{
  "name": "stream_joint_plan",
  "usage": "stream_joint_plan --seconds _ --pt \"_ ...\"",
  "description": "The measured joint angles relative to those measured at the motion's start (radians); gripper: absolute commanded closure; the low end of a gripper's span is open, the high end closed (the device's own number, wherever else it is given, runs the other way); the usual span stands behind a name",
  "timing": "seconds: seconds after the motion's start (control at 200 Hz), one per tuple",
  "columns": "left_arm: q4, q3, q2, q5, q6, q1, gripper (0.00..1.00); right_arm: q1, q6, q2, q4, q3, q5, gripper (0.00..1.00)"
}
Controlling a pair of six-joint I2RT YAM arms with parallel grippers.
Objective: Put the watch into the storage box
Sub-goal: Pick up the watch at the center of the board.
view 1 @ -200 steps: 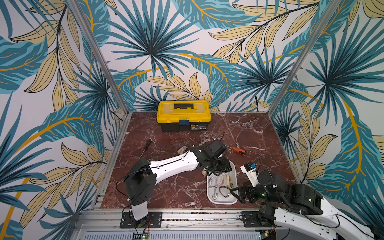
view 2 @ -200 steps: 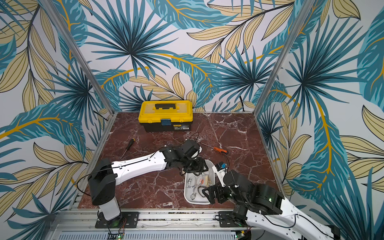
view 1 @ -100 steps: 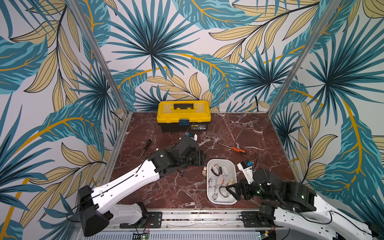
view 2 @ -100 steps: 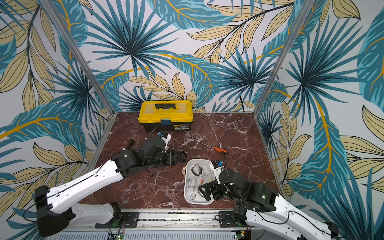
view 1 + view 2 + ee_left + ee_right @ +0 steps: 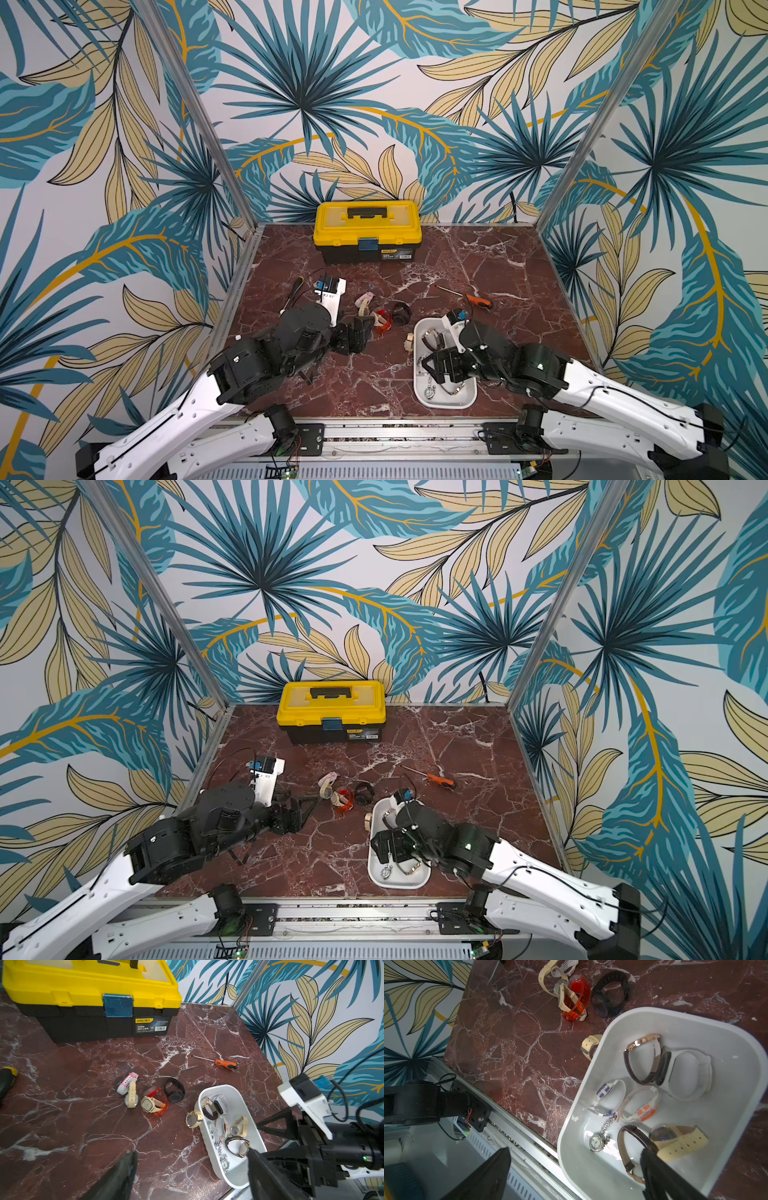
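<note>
- Left gripper (image 5: 190,1152) is hovering high over the marble table (image 5: 62,1126), jaws spread, grasping nothing.
- Right gripper (image 5: 575,1150) is hanging over the storage box (image 5: 220,1087), jaws spread, empty.
- Cream watch (image 5: 193,1119) is lying just beside the box's outer wall.
- Toolbox (image 5: 91,987) label (image 5: 144,1020) is reading "deli".

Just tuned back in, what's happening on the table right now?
Watches are going into the white storage box; several watches already lie inside. The right gripper hangs open and empty over it. The left gripper is open and empty above the table, facing a cluster of loose watches; one more watch lies beside the box.
</note>
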Motion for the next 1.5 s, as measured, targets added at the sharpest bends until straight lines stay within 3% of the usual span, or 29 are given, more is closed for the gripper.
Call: stream_joint_plan --seconds 0.341,0.656,1.027,1.497 --pt "-0.114 -0.008 -0.05 -0.01 0.025 -0.031 0.0 -0.021 -0.076 0.517 0.009 0.409 -0.008 0.02" --pt "-0.177 -0.023 -0.137 -0.041 0.021 -0.033 0.0 -0.115 -0.241 0.824 0.006 0.615 -0.168 0.27" --pt "-0.202 -0.037 -0.15 -0.056 0.014 -0.033 0.0 -0.177 -0.331 0.973 0.006 0.737 -0.283 0.4" --pt "-0.172 -0.071 -0.161 -0.052 0.022 -0.033 0.0 -0.216 -0.353 1.094 0.006 0.814 -0.322 0.47"
